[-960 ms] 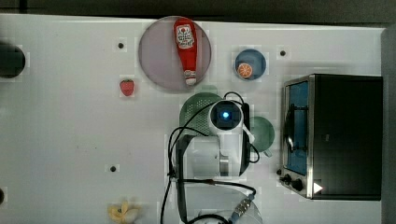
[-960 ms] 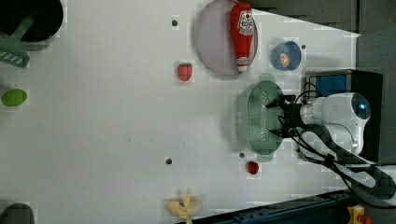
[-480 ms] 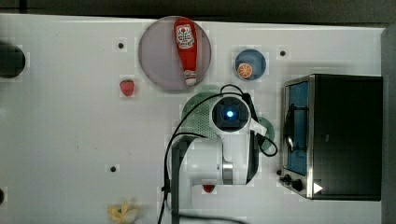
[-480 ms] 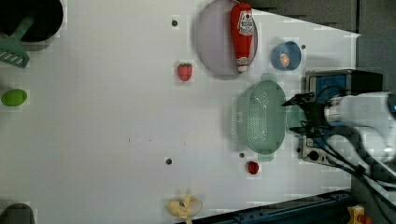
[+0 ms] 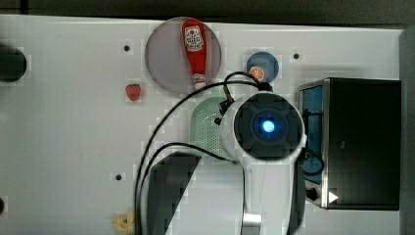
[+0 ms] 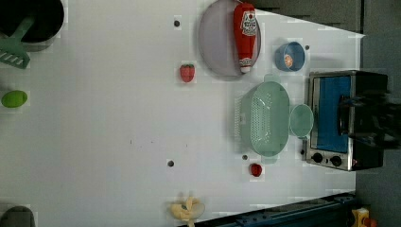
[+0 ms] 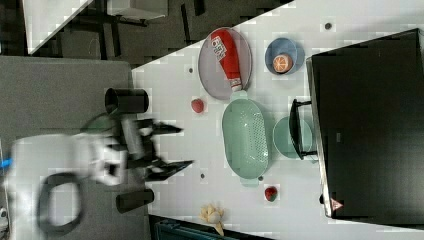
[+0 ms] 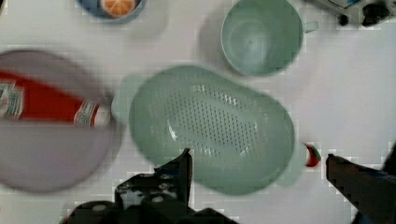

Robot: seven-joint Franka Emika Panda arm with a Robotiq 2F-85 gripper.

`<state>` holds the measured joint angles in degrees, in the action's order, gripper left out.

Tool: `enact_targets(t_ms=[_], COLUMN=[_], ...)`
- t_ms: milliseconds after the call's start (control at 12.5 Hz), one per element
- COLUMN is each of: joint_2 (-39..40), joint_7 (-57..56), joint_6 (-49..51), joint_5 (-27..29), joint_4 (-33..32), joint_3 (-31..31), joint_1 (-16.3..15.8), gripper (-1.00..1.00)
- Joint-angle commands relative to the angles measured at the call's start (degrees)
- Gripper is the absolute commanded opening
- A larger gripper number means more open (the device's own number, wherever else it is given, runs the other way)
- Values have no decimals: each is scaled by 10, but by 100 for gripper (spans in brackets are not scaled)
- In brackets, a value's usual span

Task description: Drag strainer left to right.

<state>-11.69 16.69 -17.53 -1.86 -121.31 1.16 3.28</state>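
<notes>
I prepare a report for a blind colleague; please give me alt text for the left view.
A mint-green strainer sits on a white table, touching a green cup beside a toaster oven. Above it in the left view lie a grey plate holding a ketchup bottle and a blue bowl.

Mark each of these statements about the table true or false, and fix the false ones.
1. The gripper is open with nothing in it. True.
2. The ketchup bottle lies in the strainer. False: it lies on the plate.
3. An orange slice sits in the blue bowl. True.
4. The cup stands between strainer and toaster oven in the left view. True.
5. The strawberry is inside the cup. False: it rests on the table.
</notes>
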Motion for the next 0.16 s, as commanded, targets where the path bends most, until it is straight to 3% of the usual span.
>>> enact_targets(t_ms=[80,160], joint_2=[-29,-34], joint_7=[-118,-157], joint_6=[83,106], joint_5=[4,4], joint_4=[58,76], joint_3=[-8,-7], joint_1=[-6,-6], gripper=[100,100])
